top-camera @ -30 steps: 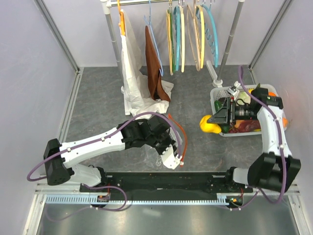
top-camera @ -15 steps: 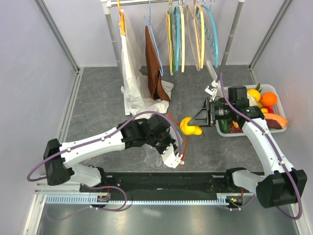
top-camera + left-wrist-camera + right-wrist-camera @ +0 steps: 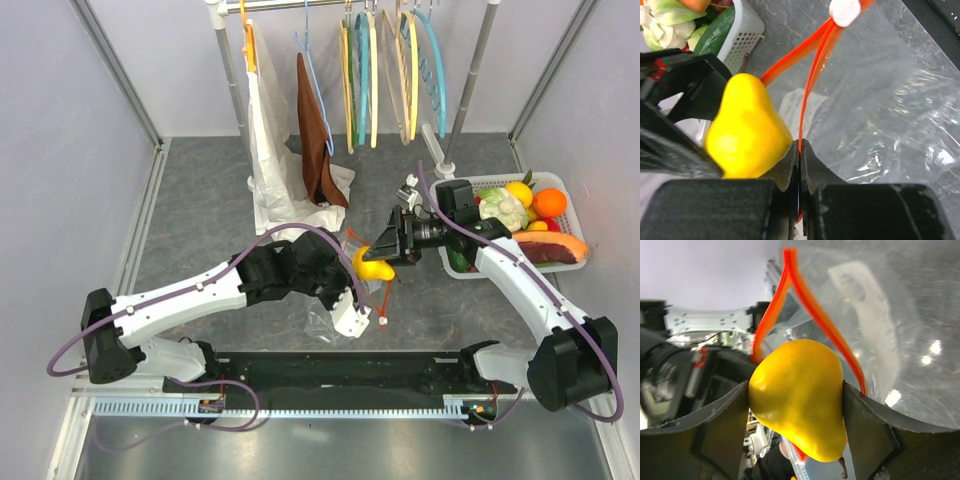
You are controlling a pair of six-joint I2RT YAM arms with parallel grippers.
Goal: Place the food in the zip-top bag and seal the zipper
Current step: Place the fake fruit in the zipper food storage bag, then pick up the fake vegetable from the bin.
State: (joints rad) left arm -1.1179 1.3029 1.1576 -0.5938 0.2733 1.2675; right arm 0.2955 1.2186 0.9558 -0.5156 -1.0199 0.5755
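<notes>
Right end effector (image 3: pixel 796 402) is clamped on the yellow fruit (image 3: pixel 797 395), one finger pressed to each flank, and it hangs in the air at the mouth of the zip-top bag (image 3: pixel 880 115). Over on the other side, the left end effector (image 3: pixel 799 152) has its jaws pinched together on the zipper (image 3: pixel 812 75), gripping one orange-red strip and lifting that edge off the worktop (image 3: pixel 200 210). The mouth is parted, two strips splitting away from the white slider tab (image 3: pixel 845 9) at the far end. From the left wrist the fruit sits just beside the held strip, nearly touching it; from the right wrist the strips fan out behind it. Whether the fruit has crossed the lip, I cannot tell. The clear pouch droops crinkled below the grip. In the white basket (image 3: pixel 470 181) at the right, the orange (image 3: pixel 549 202) and the dark green cucumber (image 3: pixel 455 258) lie beside the pale cabbage (image 3: pixel 500 207), well apart from the bag
</notes>
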